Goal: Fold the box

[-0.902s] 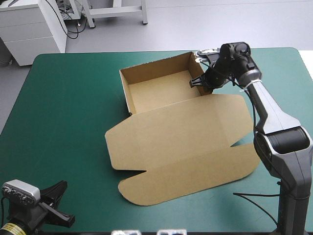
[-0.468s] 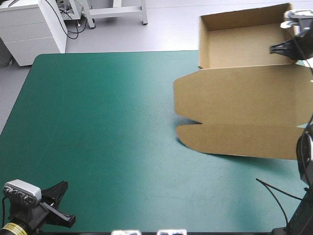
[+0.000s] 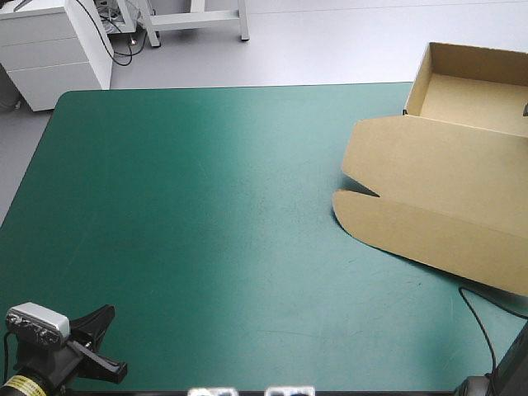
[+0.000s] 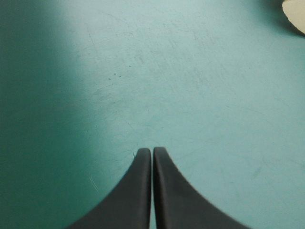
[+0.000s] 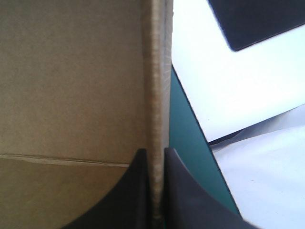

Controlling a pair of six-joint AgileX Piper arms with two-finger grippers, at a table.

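Note:
The brown box (image 3: 445,181) lies at the table's right side, an open tray with raised walls (image 3: 474,87) over the far right corner and its lid flat toward the front. My right gripper (image 5: 155,152) is shut on the top edge of a tray wall (image 5: 157,86), with the tray's inside (image 5: 71,71) beside it; the high view does not show this gripper. My left gripper (image 4: 152,151) is shut on nothing and rests low over bare cover at the table's front left corner (image 3: 97,342). A corner of the lid (image 4: 296,14) shows far ahead of it.
The teal-green cover (image 3: 206,206) stretches bare across the left and middle. The box reaches past the table's right edge; that edge (image 5: 188,138) runs close beside the held wall, with pale floor beyond.
My right gripper has dragged the box from the table's middle far to the right, out past the far right corner. The left arm has stayed still.

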